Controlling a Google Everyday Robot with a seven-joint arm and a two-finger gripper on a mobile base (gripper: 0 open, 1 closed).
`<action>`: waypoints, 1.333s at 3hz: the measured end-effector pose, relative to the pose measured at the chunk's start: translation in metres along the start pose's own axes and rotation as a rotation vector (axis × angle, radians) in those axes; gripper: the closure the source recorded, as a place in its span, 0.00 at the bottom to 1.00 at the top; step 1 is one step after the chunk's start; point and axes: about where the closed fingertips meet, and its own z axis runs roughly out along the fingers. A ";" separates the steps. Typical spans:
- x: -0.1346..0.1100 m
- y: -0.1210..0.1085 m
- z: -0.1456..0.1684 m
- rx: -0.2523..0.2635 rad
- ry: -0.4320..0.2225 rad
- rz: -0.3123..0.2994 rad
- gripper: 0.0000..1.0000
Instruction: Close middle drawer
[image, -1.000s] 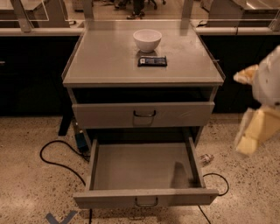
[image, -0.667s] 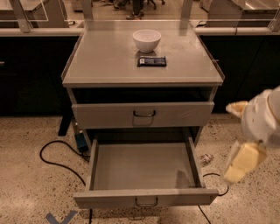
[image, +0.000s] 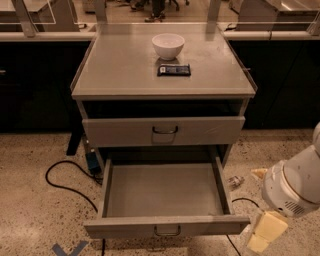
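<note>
A grey metal cabinet (image: 234, 107) stands on a speckled floor (image: 30, 210). Its flat top is the counter (image: 120, 65). A white bowl (image: 168, 46) sits on the counter near the back. Just in front of the bowl lies a small dark flat packet (image: 174, 70).

Under the counter is a dark gap, and below it is the top drawer (image: 115, 132). It has a small dark loop handle (image: 165, 131) in the middle of its front.

The middle drawer (image: 125, 227) is right below the top drawer. It is pulled far out toward the camera, so its grey inside bottom shows. Its low front is near the bottom edge of the view, and it has its own small loop handle (image: 167, 231) in the middle.

The gripper (image: 266, 233) is low on the right, just beside the right front corner of the middle drawer. It is pale yellow and hangs from a round white arm (image: 295, 185). I cannot tell if it touches the drawer, but it is spread apart.

A black cable (image: 60, 180) curls on the floor to the left of the cabinet. A blue tape mark (image: 70, 248) is stuck on the floor near the drawer's left front corner. A small crumpled thing (image: 235, 180) lies on the floor to the right of the drawer.
</note>
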 end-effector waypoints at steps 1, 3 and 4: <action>0.000 0.001 0.001 0.004 0.001 -0.005 0.00; 0.037 0.025 0.085 0.066 0.109 -0.051 0.00; 0.062 0.032 0.104 0.097 0.152 -0.028 0.00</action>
